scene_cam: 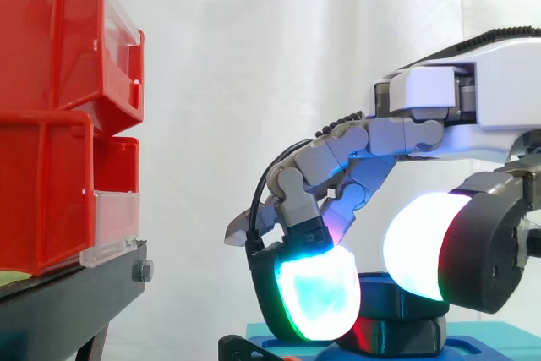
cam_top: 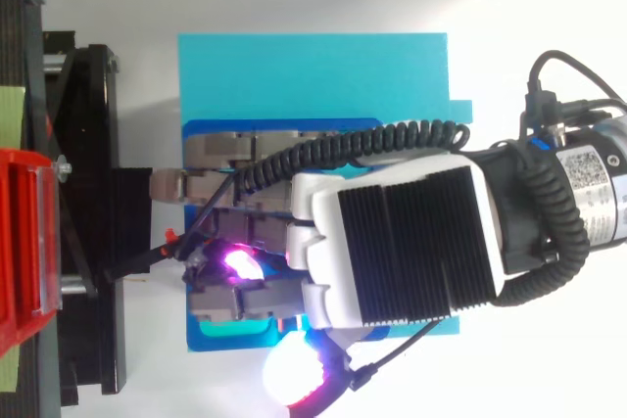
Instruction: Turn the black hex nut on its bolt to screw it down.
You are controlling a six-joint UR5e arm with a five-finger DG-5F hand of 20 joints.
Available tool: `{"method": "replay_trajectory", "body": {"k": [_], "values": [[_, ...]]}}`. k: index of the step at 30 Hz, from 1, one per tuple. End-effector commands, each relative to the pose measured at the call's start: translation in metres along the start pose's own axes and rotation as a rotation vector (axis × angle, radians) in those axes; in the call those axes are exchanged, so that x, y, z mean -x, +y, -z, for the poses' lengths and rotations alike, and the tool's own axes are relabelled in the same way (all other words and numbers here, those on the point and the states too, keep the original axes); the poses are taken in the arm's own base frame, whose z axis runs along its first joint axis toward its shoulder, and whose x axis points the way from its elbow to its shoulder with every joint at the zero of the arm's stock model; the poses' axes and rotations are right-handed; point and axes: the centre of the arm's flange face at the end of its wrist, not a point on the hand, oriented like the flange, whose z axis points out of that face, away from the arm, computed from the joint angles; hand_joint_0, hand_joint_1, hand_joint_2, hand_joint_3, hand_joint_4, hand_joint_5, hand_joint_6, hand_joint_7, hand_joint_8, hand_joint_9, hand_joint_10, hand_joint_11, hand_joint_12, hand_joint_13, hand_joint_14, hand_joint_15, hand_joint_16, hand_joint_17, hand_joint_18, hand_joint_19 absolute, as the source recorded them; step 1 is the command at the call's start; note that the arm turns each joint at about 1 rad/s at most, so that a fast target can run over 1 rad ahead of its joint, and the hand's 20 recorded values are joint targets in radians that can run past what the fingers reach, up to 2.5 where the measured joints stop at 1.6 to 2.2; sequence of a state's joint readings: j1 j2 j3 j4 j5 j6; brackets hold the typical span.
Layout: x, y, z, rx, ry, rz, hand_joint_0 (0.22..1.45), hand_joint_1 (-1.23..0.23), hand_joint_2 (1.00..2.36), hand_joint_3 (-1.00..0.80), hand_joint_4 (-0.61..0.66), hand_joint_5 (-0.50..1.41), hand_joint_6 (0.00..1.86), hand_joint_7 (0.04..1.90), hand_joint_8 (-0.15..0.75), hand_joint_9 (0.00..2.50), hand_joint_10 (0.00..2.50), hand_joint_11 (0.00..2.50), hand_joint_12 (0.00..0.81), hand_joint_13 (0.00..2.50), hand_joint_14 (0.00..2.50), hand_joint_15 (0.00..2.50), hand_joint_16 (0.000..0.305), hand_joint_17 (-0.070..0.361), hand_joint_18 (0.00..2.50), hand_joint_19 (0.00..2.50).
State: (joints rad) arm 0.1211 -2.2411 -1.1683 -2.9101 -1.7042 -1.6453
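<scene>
Two stacked red bins [scene_cam: 51, 116]; hand [scene_cam: 385, 137] pinches black hex nut [scene_cam: 406, 336]

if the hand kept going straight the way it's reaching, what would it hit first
Probably the black stand under the red bins: the hand sits about level with its edge; depth is unclear.

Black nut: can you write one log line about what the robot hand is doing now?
hand: fingers curled round black hex nut | pads: either side of nut | nut: above blue base | red bins: far left
</scene>
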Motion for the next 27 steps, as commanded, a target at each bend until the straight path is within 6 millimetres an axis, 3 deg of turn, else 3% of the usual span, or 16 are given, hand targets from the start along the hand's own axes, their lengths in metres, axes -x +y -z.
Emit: {"method": "replay_trajectory", "body": {"k": [1, 18, 27], "values": [[0.000, -0.006, 0.002, -0.005, -0.002, 0.005, 0.49, -0.29, 1.00, -0.50, 0.10, 0.02, 0.50, 1.43, 0.207, 0.90, 0.00, 0.00, 0.353, 0.52, 0.00, 0.00, 0.046, 0.104, 0.41, 0.32], [-0.002, -0.029, 0.011, 0.001, -0.003, 0.009, 0.49, -0.29, 1.00, -0.50, 0.12, 0.02, 0.50, 1.43, 0.211, 0.89, 0.00, 0.00, 0.358, 0.53, 0.00, 0.00, 0.047, 0.105, 0.42, 0.32], [-0.003, -0.033, 0.013, 0.005, -0.002, 0.008, 0.48, -0.30, 1.00, -0.50, 0.15, 0.00, 0.50, 1.33, 0.235, 0.88, 0.00, 0.00, 0.365, 0.52, 0.00, 0.00, 0.048, 0.109, 0.40, 0.31]]}}
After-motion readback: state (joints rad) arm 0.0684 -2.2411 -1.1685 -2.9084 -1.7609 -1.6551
